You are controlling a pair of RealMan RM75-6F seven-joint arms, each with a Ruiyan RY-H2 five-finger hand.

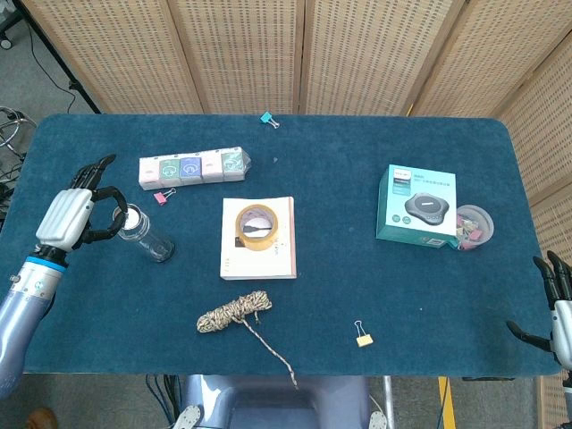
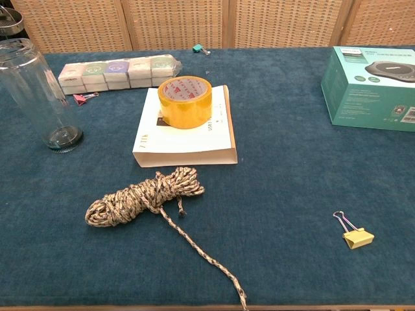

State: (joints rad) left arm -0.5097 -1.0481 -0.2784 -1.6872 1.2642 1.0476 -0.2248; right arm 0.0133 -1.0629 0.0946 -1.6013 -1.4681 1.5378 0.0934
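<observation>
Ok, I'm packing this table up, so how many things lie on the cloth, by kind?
Loose binder clips: 3 (teal clip, pink clip, yellow clip)
Jar: 1
Tape roll: 1
Rope bundle: 1
Teal box: 1
Pastel pack: 1
White book or flat box: 1
Tub of clips: 1
Total: 10

Yellow tape roll (image 1: 256, 226) on white booklet (image 1: 259, 260), coiled rope (image 1: 234, 312), teal box (image 1: 416, 205), possibly clips in tub (image 1: 473, 223)
</observation>
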